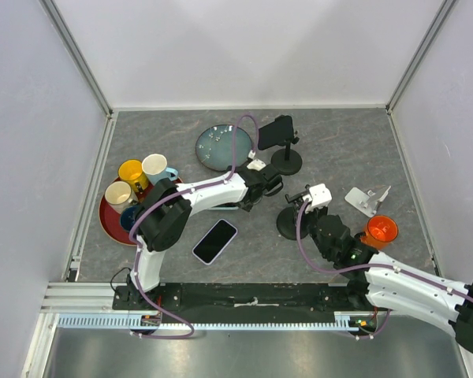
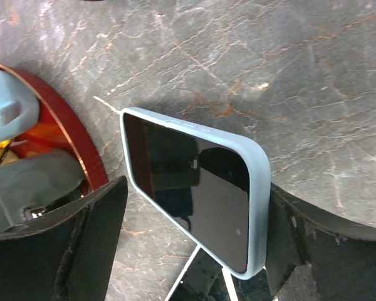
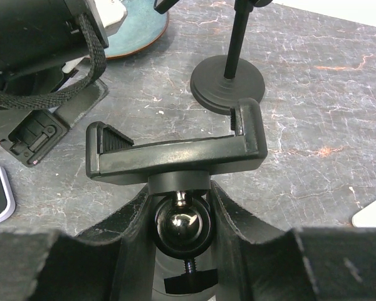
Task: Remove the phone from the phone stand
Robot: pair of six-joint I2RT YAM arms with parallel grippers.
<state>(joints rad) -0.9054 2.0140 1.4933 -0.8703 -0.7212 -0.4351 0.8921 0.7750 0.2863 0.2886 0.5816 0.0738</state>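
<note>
The phone (image 2: 175, 169), in a pale blue case, is screen-up but tilted, one end still raised off the desk (image 1: 339, 150), out of the phone stand (image 3: 175, 153), whose clamp is empty. It sits directly under the left gripper (image 2: 197, 188), whose jaws stand apart, one on each side of it. In the left wrist view its long axis slants from about 10 o'clock to 4 o'clock, reaching from one jaw towards the other. There is a clear gap at the 9 o'clock jaw. At the 3 o'clock jaw I cannot tell whether finger and case touch.

The right gripper (image 3: 180, 207) has its jaws clamped on the stand's ball joint, just under the clamp. From above, the stand is at about 4 o'clock from the left gripper. A white-cased phone (image 1: 214, 241) lies apart at about 7 o'clock.

The removal looks done. The left arm is the nearer one, and it likely needs to back straight away so the 3 o'clock jaw does not drag the case.
</note>
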